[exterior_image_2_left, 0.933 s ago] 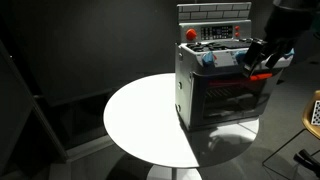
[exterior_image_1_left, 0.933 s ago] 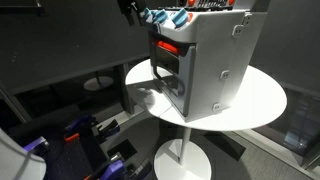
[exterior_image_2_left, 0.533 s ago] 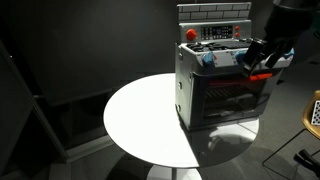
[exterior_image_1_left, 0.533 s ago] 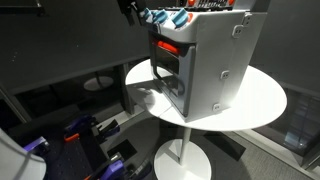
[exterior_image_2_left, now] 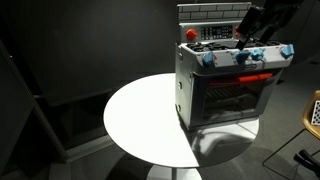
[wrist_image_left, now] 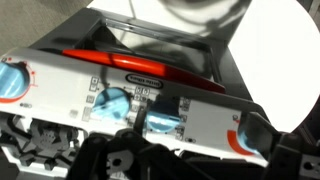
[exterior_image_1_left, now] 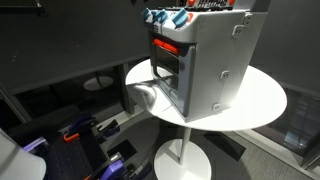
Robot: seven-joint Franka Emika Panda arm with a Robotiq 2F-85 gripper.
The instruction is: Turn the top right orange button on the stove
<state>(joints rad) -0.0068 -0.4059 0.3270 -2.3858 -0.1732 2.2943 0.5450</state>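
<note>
Over stove (exterior_image_2_left: 228, 98), pincer (exterior_image_2_left: 248, 27) in an exterior view, blue knobs (wrist_image_left: 113, 103) in wrist view

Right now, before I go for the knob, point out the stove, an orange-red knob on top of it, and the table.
stove (exterior_image_1_left: 215, 60): in an exterior view, on its grey side wall.
orange-red knob (exterior_image_2_left: 190, 34): in an exterior view, on the knob's cap.
table (exterior_image_2_left: 135, 120): in an exterior view, on its bare white top.

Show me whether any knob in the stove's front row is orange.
None is orange: a blue knob is at the right end of the row in the wrist view. The other three are blue knobs: one far left, two in the middle.
</note>
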